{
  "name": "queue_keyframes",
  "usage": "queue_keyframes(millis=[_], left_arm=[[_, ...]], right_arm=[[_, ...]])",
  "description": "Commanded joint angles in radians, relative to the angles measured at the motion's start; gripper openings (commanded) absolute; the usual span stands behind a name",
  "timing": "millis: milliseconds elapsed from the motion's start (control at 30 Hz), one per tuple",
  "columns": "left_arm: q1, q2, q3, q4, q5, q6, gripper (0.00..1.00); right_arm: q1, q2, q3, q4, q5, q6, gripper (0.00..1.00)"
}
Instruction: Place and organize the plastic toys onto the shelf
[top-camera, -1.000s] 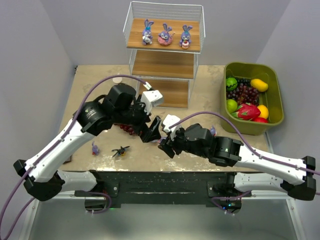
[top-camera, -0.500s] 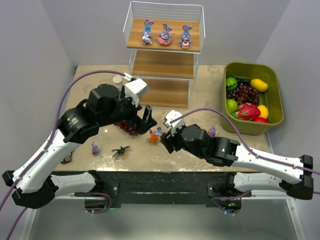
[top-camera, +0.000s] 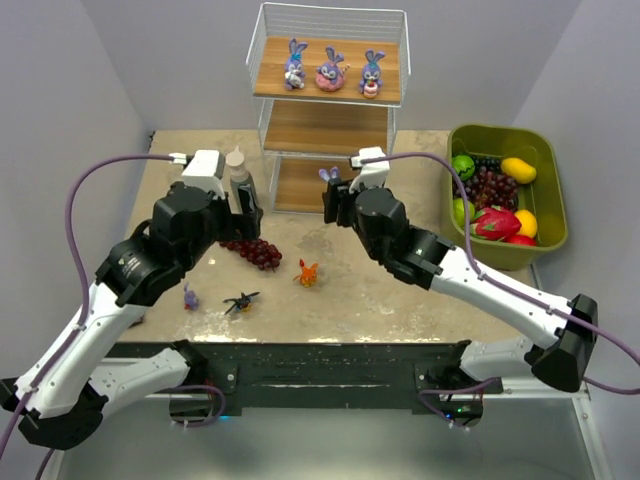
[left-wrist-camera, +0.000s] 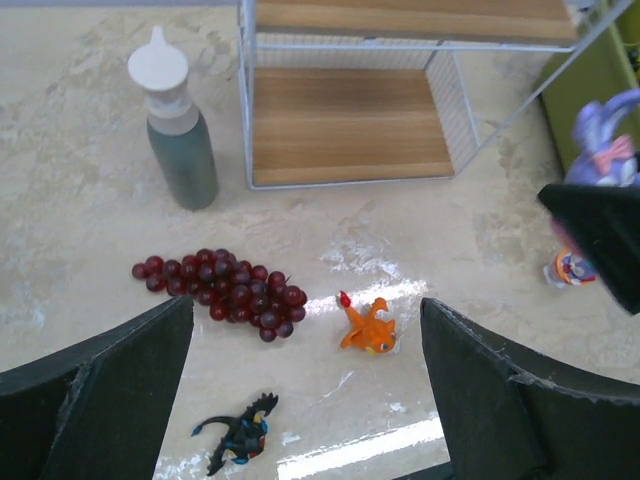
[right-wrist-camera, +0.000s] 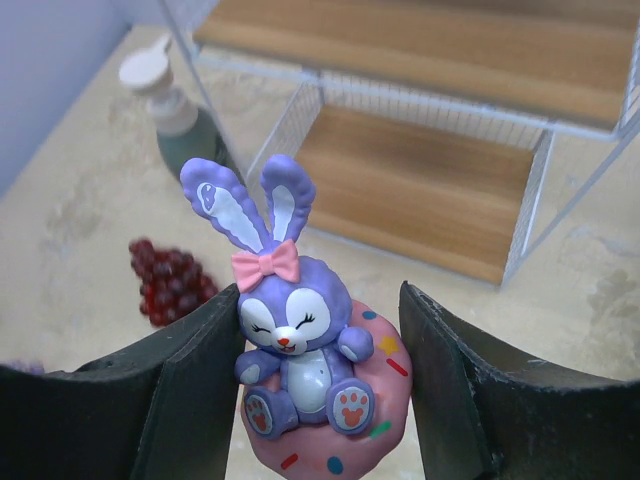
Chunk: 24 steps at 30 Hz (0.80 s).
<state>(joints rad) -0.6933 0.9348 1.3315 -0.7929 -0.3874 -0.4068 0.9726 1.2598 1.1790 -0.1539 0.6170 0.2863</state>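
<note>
Lifted off the tabletop, the right gripper (right-wrist-camera: 320, 385) now hangs before the shelf (right-wrist-camera: 430, 190), its fingers clamped on a purple bunny (right-wrist-camera: 295, 350) seated in a pink ring. The left gripper (left-wrist-camera: 310, 395) has swung back, jaws spread and empty. The orange creature (left-wrist-camera: 367, 327), black bug (left-wrist-camera: 238, 432) and grape bunch (left-wrist-camera: 225, 285) lie beneath it. Only the right wrist view shows the bunny's face. Only the top view shows three bunnies (top-camera: 328, 70) on the top board, far beyond both grippers.

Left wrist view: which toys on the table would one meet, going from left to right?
black bug → orange creature → small figurine, partly hidden at the right
</note>
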Motion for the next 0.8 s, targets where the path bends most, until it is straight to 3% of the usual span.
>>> queue_keyframes(millis=[0, 300, 567, 767], left_arm=[[0.049, 0.004, -0.044, 0.063, -0.044, -0.105, 1.00], [0.153, -0.037, -0.201, 0.153, 0.042, -0.118, 0.99], [0.153, -0.155, -0.354, 0.253, 0.052, -0.127, 1.00], [0.153, -0.264, -0.474, 0.302, 0.035, -0.118, 0.99]], right_arm=[[-0.043, 0.055, 0.083, 0.207, 0.067, 0.039, 0.00], [-0.074, 0.191, 0.217, 0.298, 0.138, 0.088, 0.00], [-0.094, 0.233, 0.113, 0.611, 0.176, 0.083, 0.00], [-0.100, 0.263, 0.091, 0.671, 0.187, 0.142, 0.00]])
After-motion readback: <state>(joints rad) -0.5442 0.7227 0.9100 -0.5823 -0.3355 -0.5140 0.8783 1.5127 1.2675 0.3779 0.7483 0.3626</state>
